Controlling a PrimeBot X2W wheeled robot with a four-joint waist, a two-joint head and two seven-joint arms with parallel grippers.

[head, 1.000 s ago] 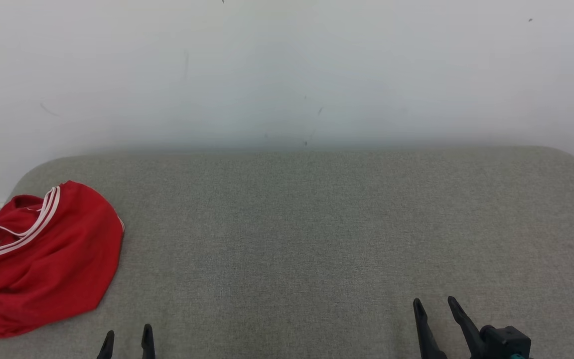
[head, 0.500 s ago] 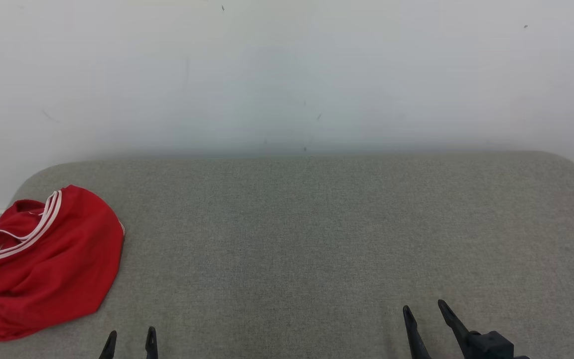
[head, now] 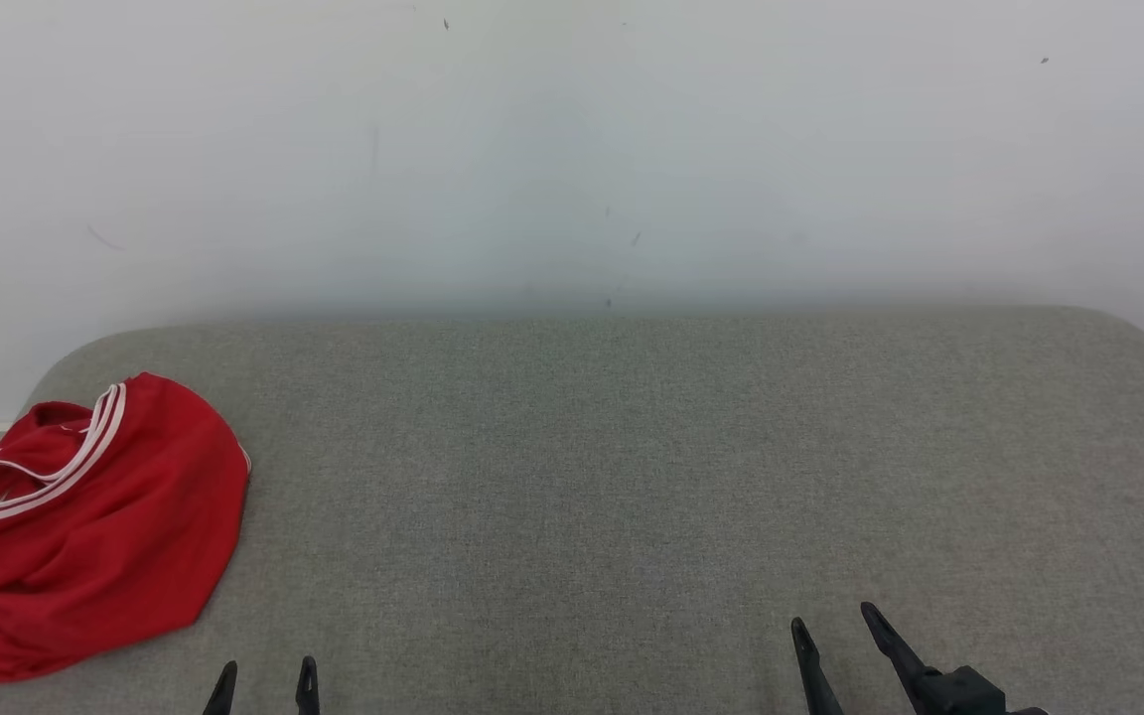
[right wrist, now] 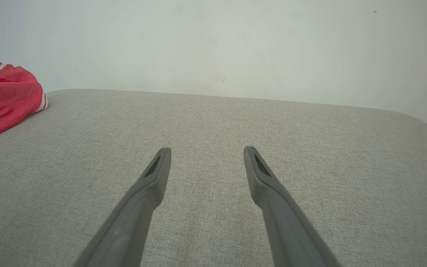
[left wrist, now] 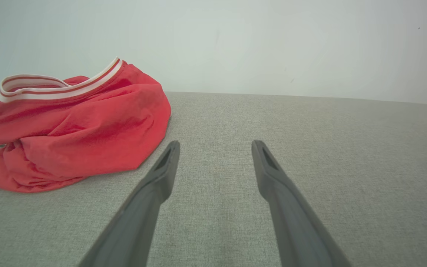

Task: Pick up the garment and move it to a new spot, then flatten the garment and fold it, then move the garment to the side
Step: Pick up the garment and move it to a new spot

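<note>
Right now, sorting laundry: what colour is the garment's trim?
Trim: white with a red stripe; best in left wrist view.

head view from above, wrist views low, all onto one grey cushion

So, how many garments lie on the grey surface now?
1. The red garment lies crumpled at the left end of the grey surface, ahead and left of the left hand. Anything under it would be hidden.

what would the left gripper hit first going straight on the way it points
Ahead of the left gripper, probably just grey cushion, then wall; the red garment lies left of that line.
</note>
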